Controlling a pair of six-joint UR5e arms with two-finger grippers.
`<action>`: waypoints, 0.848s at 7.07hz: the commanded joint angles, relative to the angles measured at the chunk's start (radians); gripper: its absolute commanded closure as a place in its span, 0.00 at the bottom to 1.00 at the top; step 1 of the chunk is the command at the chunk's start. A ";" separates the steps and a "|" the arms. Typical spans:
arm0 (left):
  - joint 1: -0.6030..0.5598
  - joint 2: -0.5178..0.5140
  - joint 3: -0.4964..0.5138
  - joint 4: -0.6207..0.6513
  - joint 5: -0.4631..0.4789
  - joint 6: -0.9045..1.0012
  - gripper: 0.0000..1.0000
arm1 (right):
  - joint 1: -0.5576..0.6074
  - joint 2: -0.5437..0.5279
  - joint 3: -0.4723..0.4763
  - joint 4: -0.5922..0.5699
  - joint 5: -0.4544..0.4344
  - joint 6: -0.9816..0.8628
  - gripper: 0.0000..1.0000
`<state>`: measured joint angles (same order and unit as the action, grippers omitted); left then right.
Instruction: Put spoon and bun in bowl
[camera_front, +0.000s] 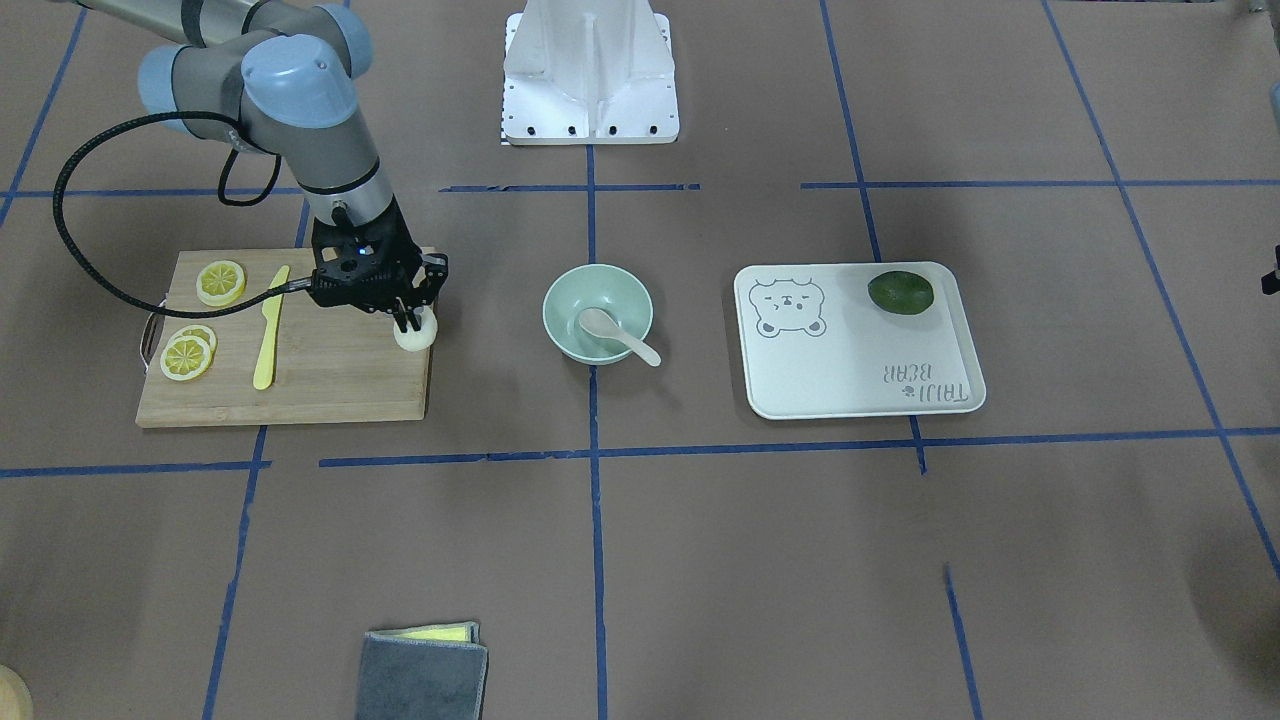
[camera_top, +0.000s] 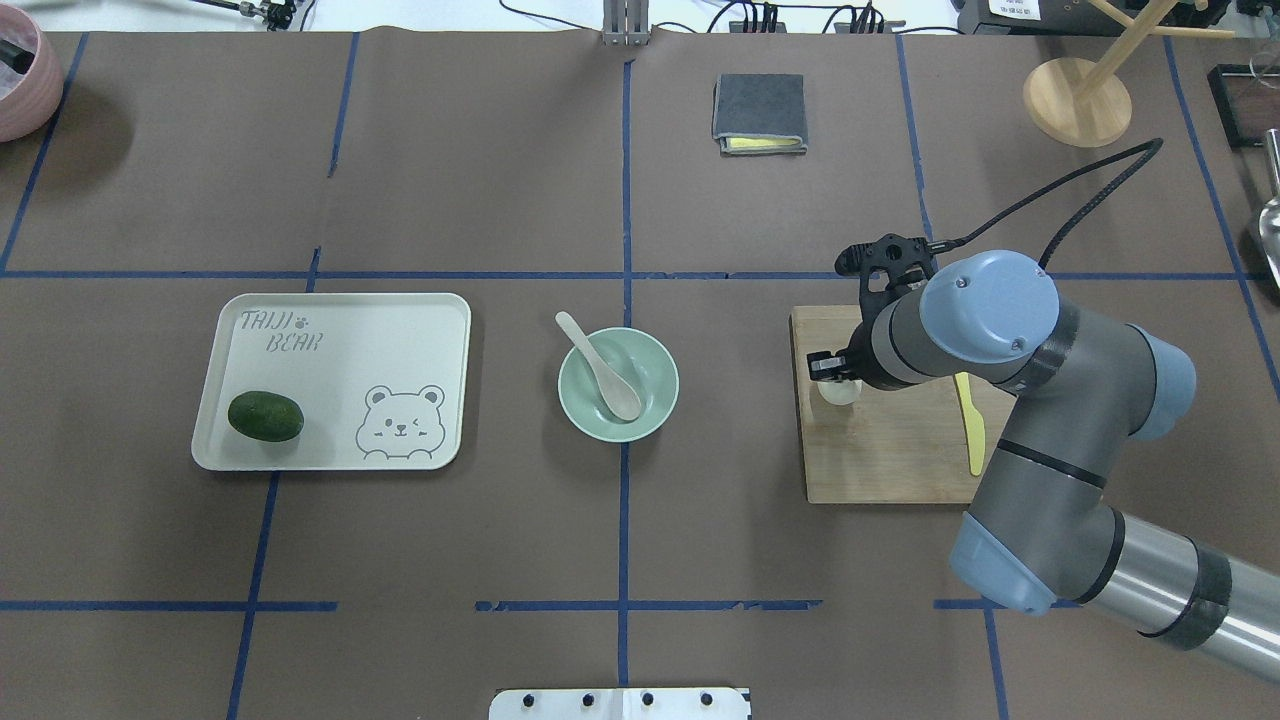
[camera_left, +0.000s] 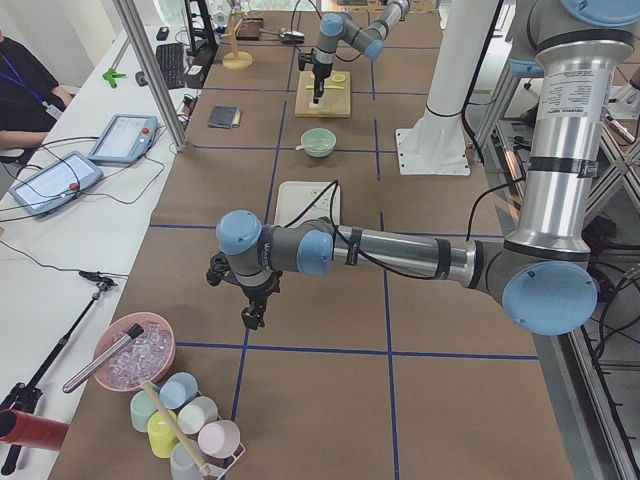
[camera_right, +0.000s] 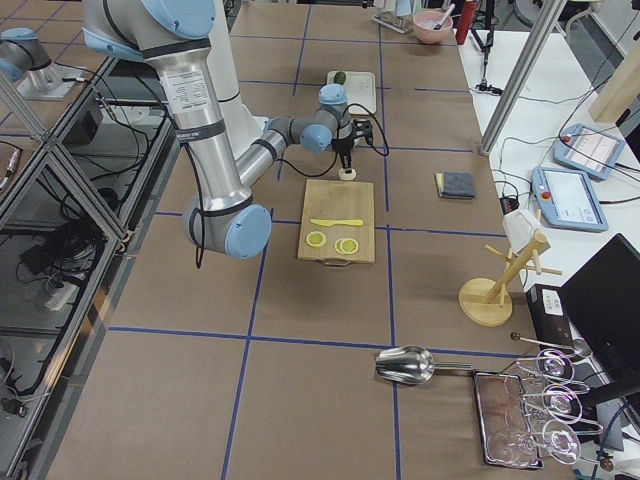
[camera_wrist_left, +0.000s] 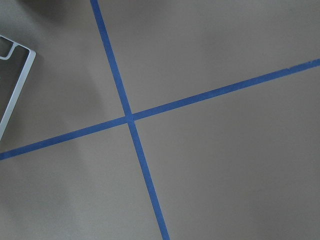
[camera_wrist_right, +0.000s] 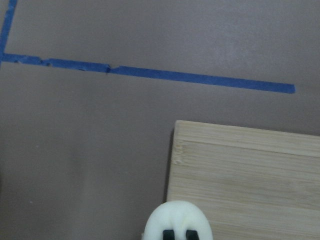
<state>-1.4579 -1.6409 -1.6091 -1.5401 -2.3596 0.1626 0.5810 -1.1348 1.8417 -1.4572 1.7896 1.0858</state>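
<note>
The mint-green bowl (camera_front: 627, 291) (camera_top: 657, 372) stands at the table's middle. The cream spoon (camera_front: 617, 334) (camera_top: 601, 366) lies in it, scoop inside and handle over the rim. The white bun (camera_front: 418, 337) (camera_top: 838, 391) is at the edge of the wooden board (camera_front: 330, 385) nearest the bowl. My right gripper (camera_front: 408, 322) (camera_wrist_right: 180, 234) is shut on the bun's (camera_wrist_right: 177, 220) top from above. I cannot tell whether the bun rests on the board or hangs just above it. My left gripper (camera_left: 252, 318) hovers far off over bare table. It is open.
Lemon slices (camera_front: 220, 282) and a yellow knife (camera_front: 267, 330) lie on the board. A cream bear-print tray (camera_front: 850, 375) with a dark green fruit (camera_front: 900, 292) is beyond the bowl. A grey cloth (camera_front: 425, 672) lies at the operators' edge.
</note>
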 joint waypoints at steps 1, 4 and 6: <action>0.001 0.000 -0.002 0.000 -0.001 -0.002 0.00 | -0.016 0.267 -0.009 -0.277 -0.004 0.148 1.00; 0.001 -0.004 -0.006 0.000 -0.003 -0.002 0.00 | -0.165 0.421 -0.224 -0.199 -0.213 0.307 1.00; 0.002 -0.004 -0.006 0.000 -0.003 -0.003 0.00 | -0.171 0.400 -0.317 -0.031 -0.213 0.302 0.01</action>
<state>-1.4568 -1.6444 -1.6151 -1.5401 -2.3623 0.1607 0.4169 -0.7290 1.5827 -1.5688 1.5830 1.3885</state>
